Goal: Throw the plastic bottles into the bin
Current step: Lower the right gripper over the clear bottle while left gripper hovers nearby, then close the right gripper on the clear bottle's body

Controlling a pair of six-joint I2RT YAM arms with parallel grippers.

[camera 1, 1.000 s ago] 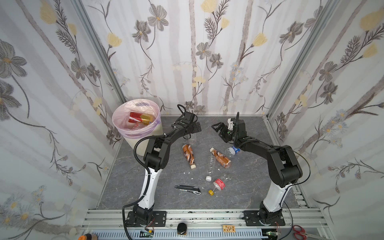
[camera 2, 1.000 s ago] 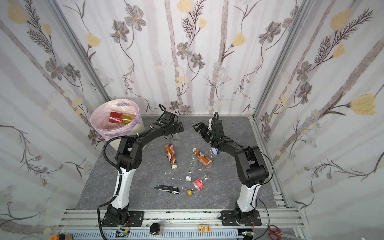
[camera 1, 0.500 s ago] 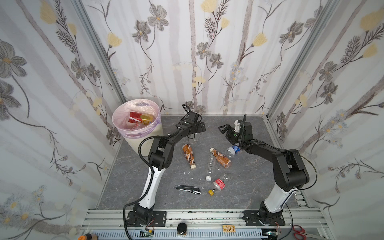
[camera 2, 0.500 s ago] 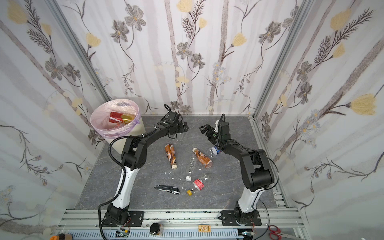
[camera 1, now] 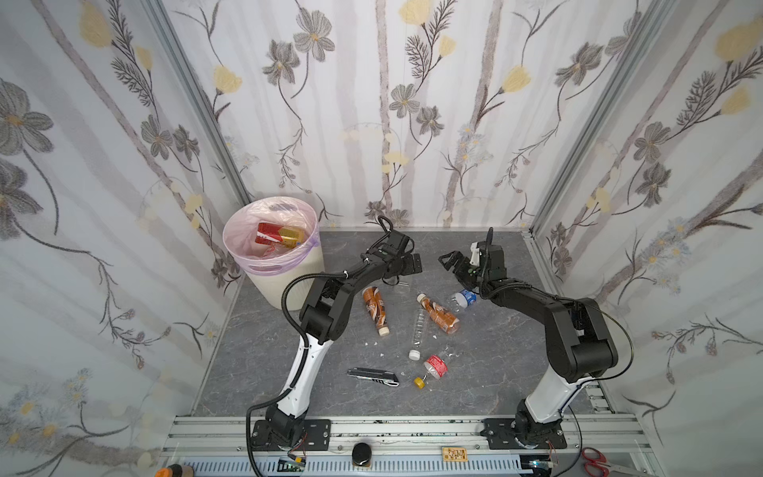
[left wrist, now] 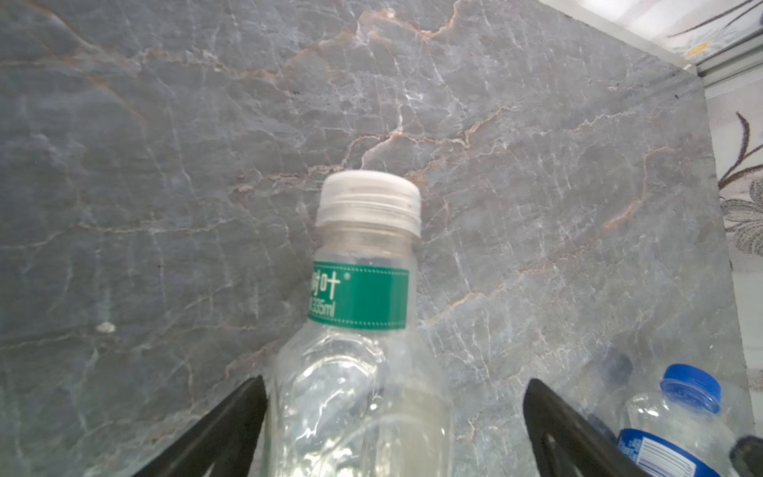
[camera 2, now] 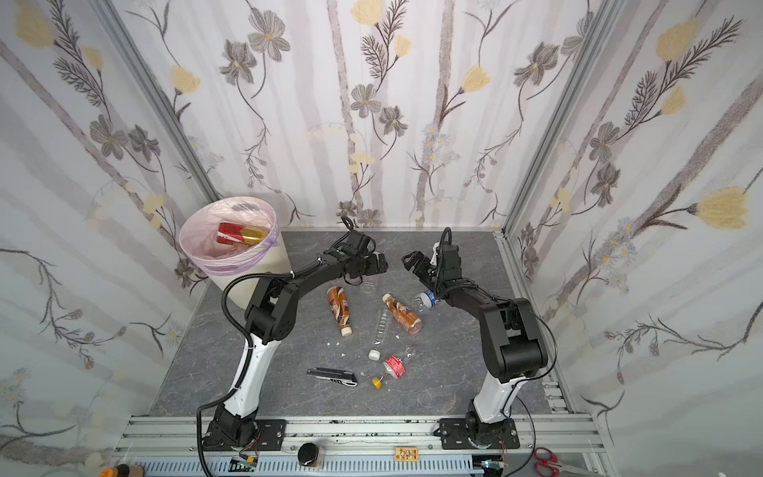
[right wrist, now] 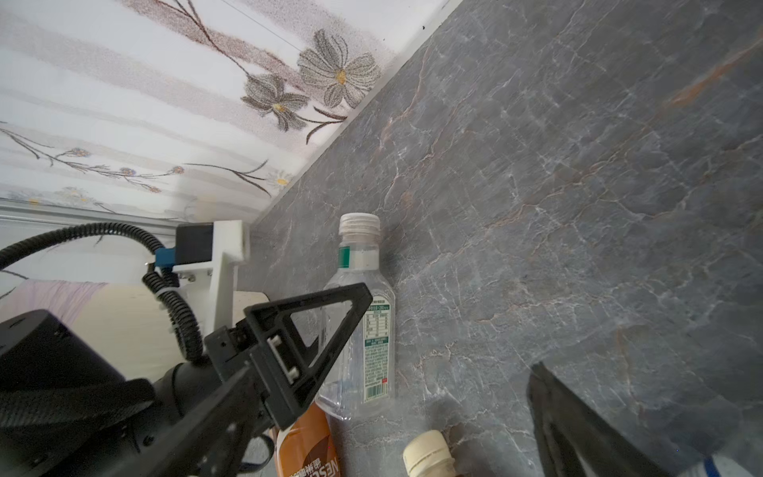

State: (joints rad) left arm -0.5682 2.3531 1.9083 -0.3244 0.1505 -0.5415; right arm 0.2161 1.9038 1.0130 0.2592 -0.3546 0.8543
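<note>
In both top views the clear green-label bottle [left wrist: 363,330] is almost hidden under the left gripper [camera 1: 414,264], at the far middle. The left wrist view cuts off its lower part. This gripper is wide open, with one finger at each side of the lying bottle, and it grips nothing. The right gripper [camera 1: 452,267] is wide open and empty too; its wrist view shows both fingers. The bin [camera 1: 289,285] stands far left. Since one second ago, the left gripper moved right and lower, over this bottle.
</note>
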